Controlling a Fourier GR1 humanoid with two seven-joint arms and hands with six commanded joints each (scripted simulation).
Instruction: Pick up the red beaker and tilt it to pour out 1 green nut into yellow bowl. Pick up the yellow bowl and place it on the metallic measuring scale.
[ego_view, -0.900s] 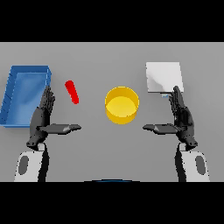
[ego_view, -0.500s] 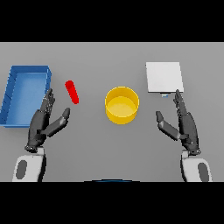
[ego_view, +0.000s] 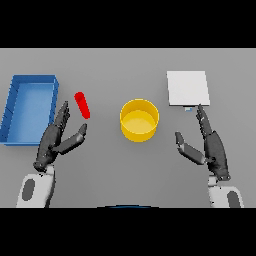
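- Far left on the table (ego_view: 100, 190) lies a blue tray (ego_view: 30, 107), an open box that no hand touches.
- The left hand (ego_view: 55, 142) has turned and crept toward the red beaker (ego_view: 82, 105) over the last second: earlier its thumb pointed flat to the right, now the fingers slant up and right with the thumb spread out toward the beaker. The fingers are straight and spread, holding nothing.
- The red beaker lies just beyond that thumb, near but apart from it, tilted on the table right of the tray. It has not moved, so I judge the pick-up is only starting; the hand must close the gap and wrap round it. No green nut can be made out.
- The yellow bowl (ego_view: 140, 120) sits mid-table, where it was, well apart from both hands.
- The metallic measuring scale (ego_view: 187, 88) lies far right as a pale square plate, nothing on it.
- The right hand (ego_view: 210, 147) has also rotated: its fingers now point far, toward the scale's near edge, thumb spread left, empty. It looks idle, waiting for the bowl step.
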